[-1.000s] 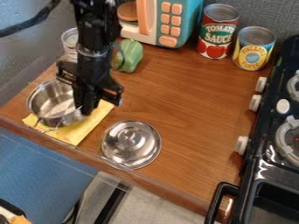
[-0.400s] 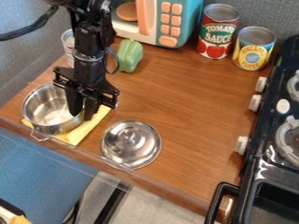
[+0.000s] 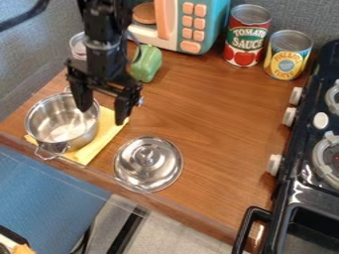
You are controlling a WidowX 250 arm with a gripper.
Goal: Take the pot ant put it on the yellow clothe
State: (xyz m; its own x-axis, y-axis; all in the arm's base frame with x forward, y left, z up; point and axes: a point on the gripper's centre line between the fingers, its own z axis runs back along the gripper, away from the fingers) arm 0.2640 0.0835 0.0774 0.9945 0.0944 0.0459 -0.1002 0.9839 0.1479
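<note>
Where the pot (image 3: 55, 130) sits, cloth (image 3: 104, 135) partly hidden, rim (image 3: 27, 119) partly behind claw (image 3: 102, 115)

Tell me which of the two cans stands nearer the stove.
The yellow-labelled can, close to the stove; the red-labelled can stands farther from it, beside the toy microwave.

a toy kitchen corner, with a black stove (image 3: 288, 198), toy microwave (image 3: 213, 25) and food cans (image 3: 246, 37)

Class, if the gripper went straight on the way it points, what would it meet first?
Pointing down, jaws apart, the gripper would probably meet the pot first, at its rim, or the yellow cloth beside it; depth is unclear.
</note>
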